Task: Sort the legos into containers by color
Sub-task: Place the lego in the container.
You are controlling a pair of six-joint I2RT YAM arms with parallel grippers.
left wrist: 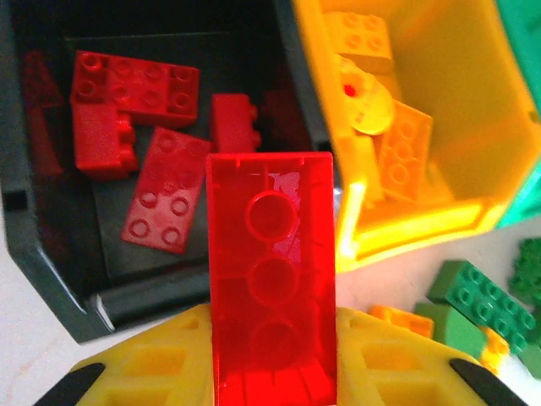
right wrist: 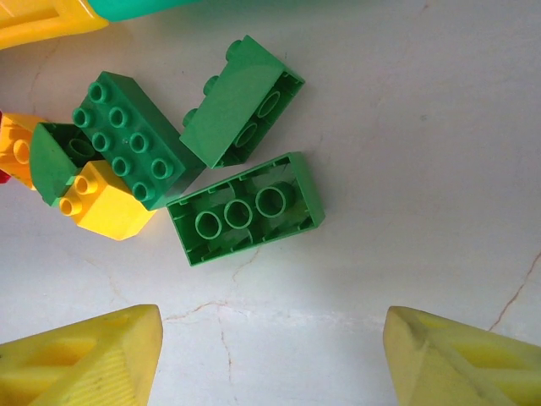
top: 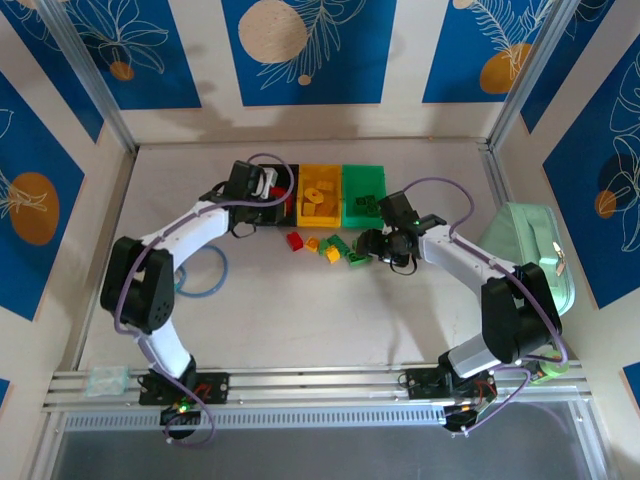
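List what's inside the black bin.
Red bricks, at least four, lie in the black bin. The held red brick in the left pincer hides its near right floor.

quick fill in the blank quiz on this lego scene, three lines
1. The left gripper holds a ___ brick by the black bin.
2. The right gripper is ___ above green bricks on the table.
3. The middle bin is ___.
Missing: red; open; yellow
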